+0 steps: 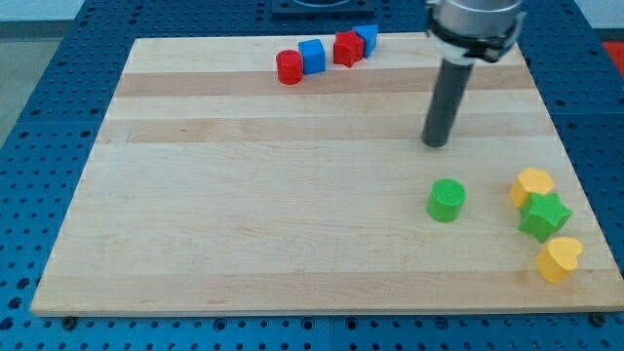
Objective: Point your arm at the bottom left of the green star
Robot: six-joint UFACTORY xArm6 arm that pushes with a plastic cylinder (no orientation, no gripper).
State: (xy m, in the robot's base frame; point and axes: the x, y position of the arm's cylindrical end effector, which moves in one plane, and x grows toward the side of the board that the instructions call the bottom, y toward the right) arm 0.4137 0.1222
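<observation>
The green star-shaped block (543,215) is seen near the wooden board's (244,214) right edge, wedged between a yellow hexagonal block (532,185) above it and a yellow heart-shaped block (560,258) below it. My tip (435,144), a bare rod grasping nothing, is held low and to the view's left of the star, beyond a green cylindrical block (446,200). The pointing is judged not yet done; the star's lower-left side remains to be reached.
</observation>
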